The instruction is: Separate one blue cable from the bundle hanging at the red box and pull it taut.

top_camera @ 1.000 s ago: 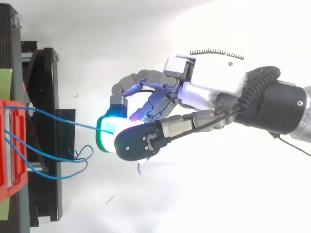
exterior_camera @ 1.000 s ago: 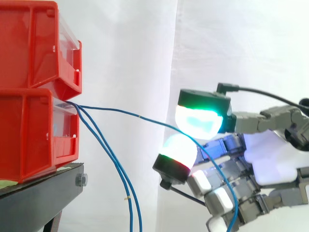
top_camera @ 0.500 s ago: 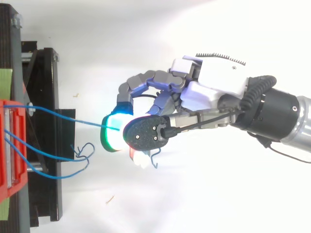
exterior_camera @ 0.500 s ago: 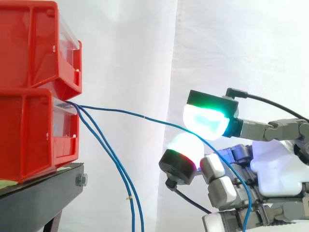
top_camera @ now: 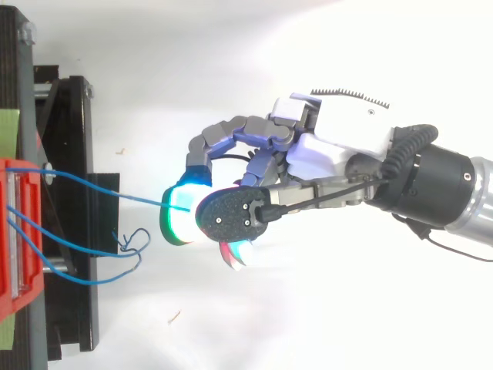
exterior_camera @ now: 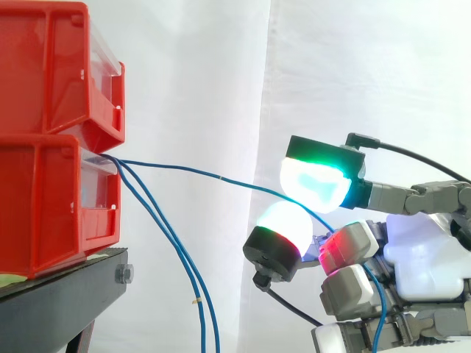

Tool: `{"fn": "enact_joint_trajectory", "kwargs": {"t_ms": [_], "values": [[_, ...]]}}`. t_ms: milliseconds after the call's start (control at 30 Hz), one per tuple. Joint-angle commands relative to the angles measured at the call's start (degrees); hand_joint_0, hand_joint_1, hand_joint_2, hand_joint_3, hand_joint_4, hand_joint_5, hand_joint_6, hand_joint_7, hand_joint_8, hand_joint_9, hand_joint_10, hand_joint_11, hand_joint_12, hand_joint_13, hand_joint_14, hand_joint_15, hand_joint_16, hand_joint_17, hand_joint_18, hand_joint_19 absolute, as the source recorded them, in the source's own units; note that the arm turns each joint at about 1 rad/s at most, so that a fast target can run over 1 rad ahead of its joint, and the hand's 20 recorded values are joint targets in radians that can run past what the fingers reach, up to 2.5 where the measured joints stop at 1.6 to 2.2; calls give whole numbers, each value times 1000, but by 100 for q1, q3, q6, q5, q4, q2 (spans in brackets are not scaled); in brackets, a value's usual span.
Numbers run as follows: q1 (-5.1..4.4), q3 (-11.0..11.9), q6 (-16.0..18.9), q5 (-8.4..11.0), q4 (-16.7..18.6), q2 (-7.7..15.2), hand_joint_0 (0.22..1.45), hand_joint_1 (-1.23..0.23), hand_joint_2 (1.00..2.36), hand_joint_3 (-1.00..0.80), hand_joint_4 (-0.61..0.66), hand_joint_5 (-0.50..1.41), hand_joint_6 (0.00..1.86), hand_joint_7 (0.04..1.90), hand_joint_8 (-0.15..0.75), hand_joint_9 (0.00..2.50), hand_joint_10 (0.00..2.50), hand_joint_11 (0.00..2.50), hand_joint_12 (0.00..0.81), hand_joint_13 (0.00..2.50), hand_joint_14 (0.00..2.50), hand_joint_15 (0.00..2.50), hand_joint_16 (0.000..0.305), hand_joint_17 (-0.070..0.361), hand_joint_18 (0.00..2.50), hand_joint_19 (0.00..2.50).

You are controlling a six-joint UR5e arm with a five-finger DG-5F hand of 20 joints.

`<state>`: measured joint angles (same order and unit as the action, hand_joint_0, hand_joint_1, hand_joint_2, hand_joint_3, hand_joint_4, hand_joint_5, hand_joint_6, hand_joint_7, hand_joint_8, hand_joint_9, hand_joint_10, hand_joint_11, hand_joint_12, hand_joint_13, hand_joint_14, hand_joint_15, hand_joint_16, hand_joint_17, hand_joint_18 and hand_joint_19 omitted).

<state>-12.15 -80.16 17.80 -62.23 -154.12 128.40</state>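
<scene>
Two red bins are stacked at the left, and several blue cables come out at the lip of the lower bin [exterior_camera: 44, 206]. One blue cable [exterior_camera: 191, 171] runs rightward, sagging slightly, to my hand [exterior_camera: 427, 250]. It passes between a green-glowing pad [exterior_camera: 316, 184] above and a white-glowing pad [exterior_camera: 283, 224] below, which pinch it. Behind the pads it drops past the curled fingers. In the top view the same cable [top_camera: 115, 196] spans from the red bin [top_camera: 11, 231] to my hand [top_camera: 339, 142]. Two other blue cables [exterior_camera: 180, 265] hang down beside the stand.
The bins sit on a black stand [exterior_camera: 59, 301] whose frame reaches out toward the hand in the top view [top_camera: 69, 154]. The loose cable ends [top_camera: 127, 243] curl beside it. A white curtain backs the scene.
My hand has shifted slightly away from the bins and turned, keeping the cable between its pads. One curled fingertip now glows red. The hanging cables have barely moved.
</scene>
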Motion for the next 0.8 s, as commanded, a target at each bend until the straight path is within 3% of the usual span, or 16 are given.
{"fn": "enact_joint_trajectory", "kwargs": {"t_ms": [0,333,567,700,767], "values": [[2,0,-127,36,-13,1,687,-612,1014,-344,158,-228,885,1023,418,1318,23,999,408,1226,27,857,41,91,881,510],[2,-9,-373,80,4,-8,641,-695,1026,-129,84,-183,874,1170,395,1317,26,1115,409,1209,28,889,41,93,871,555],[2,0,-742,256,22,1,629,-655,1019,-263,142,-179,848,1161,390,1313,25,1097,412,1203,26,877,44,98,871,591],[-7,0,-804,326,31,-8,634,-672,1023,-187,99,-182,851,1237,384,1281,27,1151,414,1181,27,878,44,100,872,601],[2,0,-839,344,31,1,650,-699,1022,-183,69,-194,878,1159,371,1244,26,1191,402,1164,27,882,45,101,870,610]]}}
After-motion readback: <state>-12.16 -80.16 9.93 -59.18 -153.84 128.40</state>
